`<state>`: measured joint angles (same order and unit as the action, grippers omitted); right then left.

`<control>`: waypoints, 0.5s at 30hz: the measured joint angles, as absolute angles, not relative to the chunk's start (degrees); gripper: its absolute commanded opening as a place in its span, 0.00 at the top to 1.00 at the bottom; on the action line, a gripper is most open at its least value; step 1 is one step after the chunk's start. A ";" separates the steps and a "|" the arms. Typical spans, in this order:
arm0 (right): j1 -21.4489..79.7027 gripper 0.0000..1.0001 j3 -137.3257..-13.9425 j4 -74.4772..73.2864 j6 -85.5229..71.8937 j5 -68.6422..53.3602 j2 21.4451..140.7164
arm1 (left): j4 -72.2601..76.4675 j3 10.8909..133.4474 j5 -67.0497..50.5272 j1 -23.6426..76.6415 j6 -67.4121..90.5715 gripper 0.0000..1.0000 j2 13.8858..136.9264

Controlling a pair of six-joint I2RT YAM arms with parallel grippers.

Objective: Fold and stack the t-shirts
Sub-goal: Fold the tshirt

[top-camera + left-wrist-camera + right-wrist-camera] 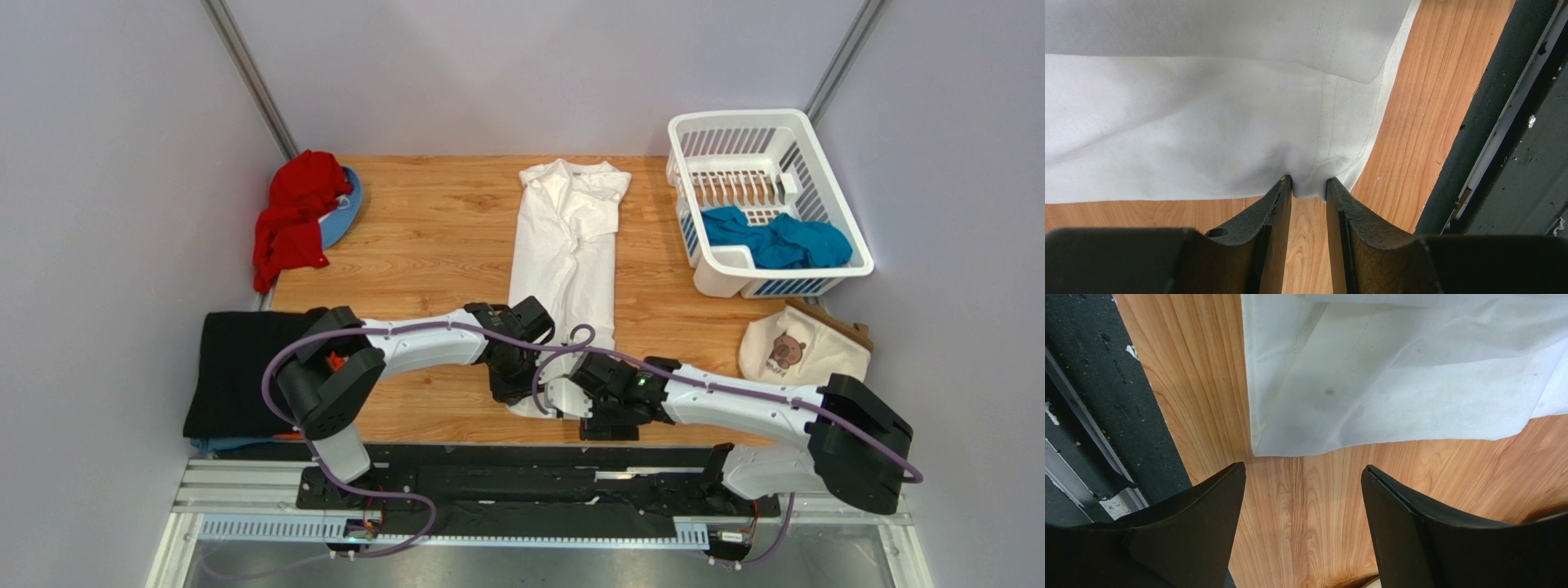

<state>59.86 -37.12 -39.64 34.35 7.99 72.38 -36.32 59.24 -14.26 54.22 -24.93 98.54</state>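
Grey walls close in a wooden tabletop (417,245). The white t-shirt (564,245) lies in the middle of it, folded lengthwise into a long strip that runs from the far edge almost to the near edge, collar end at the far side.

The left pincer (1309,184) is at the strip's near end. Its fingers are drawn close together with a puckered bit of the hem corner caught between their tips, so it is pinching the white t-shirt low against the wood. The right pincer (1303,468) sits just beside it at the near edge. Its fingers are spread wide over bare wood, and the other near corner of the shirt lies just beyond the tips, not touching them.

A red-orange t-shirt (294,214) is bunched in the far left corner, partly on a blue disc (347,208). A black t-shirt (239,368) lies flat at the near left corner and reaches past the left edge. In the far right corner stands a white plastic basket (736,118) with a crumpled teal t-shirt (773,239) inside. A cream bag (797,349) with a small bear picture rests by the right edge, near the basket's front.
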 measured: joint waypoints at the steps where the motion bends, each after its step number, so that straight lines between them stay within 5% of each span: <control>1: 60.03 0.25 -37.12 -39.66 34.33 7.99 72.27 | -36.32 59.24 -14.31 54.22 -24.95 0.63 98.54; 15: 63.02 0.25 -34.61 -37.30 32.77 11.94 69.17 | -39.11 61.78 -18.57 51.86 -27.20 0.64 100.64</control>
<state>63.02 -34.61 -37.30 32.77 11.94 69.17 -39.11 61.78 -18.57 51.86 -27.20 100.64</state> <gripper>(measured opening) 0.747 0.363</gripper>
